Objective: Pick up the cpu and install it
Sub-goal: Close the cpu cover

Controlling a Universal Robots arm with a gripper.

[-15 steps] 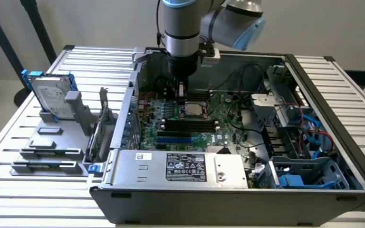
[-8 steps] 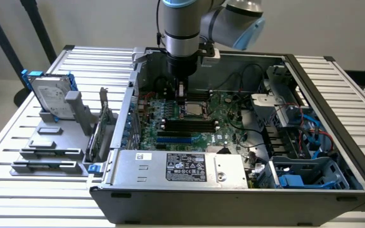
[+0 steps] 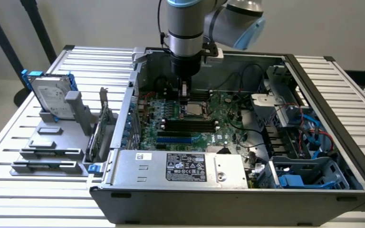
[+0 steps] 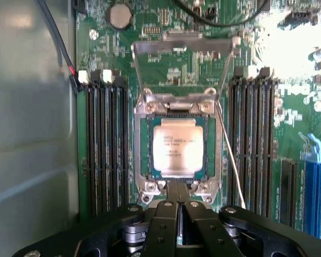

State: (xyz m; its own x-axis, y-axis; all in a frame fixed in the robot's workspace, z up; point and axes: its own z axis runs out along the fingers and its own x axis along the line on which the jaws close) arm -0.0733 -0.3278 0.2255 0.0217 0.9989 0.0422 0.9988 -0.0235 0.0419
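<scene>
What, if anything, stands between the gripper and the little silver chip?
Nothing visible. The cpu lies in the socket, the socket's hinged metal frame swung up clear of it, and the gripper hangs right at its edge with no cable or part between.

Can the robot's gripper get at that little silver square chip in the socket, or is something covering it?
Probably yes. The small square silver-topped cpu lies uncovered in its black socket, the metal hold-down frame swung open, and the gripper hangs just above the socket's edge with nothing between.
</scene>
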